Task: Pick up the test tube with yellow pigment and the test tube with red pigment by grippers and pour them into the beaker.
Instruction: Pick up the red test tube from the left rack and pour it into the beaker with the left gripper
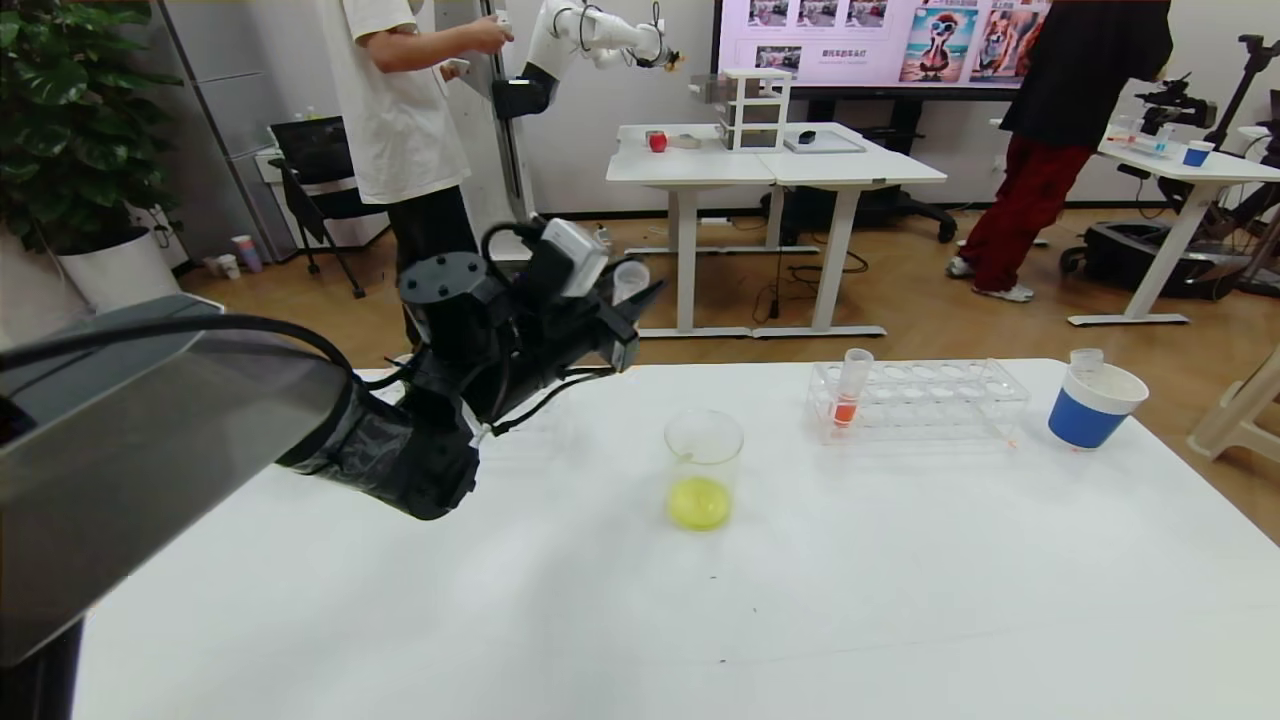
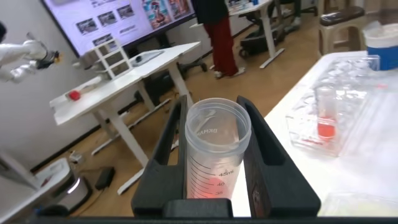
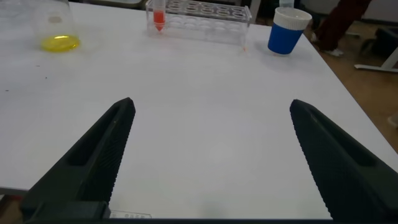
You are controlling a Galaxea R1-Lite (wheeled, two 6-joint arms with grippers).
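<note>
Already yellow liquid sits in the beaker (image 1: 703,468); left gripper (image 1: 625,300) jaws clamp a test tube (image 2: 217,149) w/ a reddish tint low inside, raised left of the beaker. Right gripper (image 3: 211,134) jaws wide, empty, low over the surface (image 1: 900,600). Risk — tipping before the mouth is over the beaker spills; remaining red tube (image 1: 850,388) waits in the rack (image 1: 950,405)

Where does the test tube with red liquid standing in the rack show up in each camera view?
Head view: red-liquid tube at the rack's left end, right of the beaker.
Left wrist view: right side, beyond the left hand.
Right wrist view: top, left of centre.
Shared landmark: clear tube rack.
</note>
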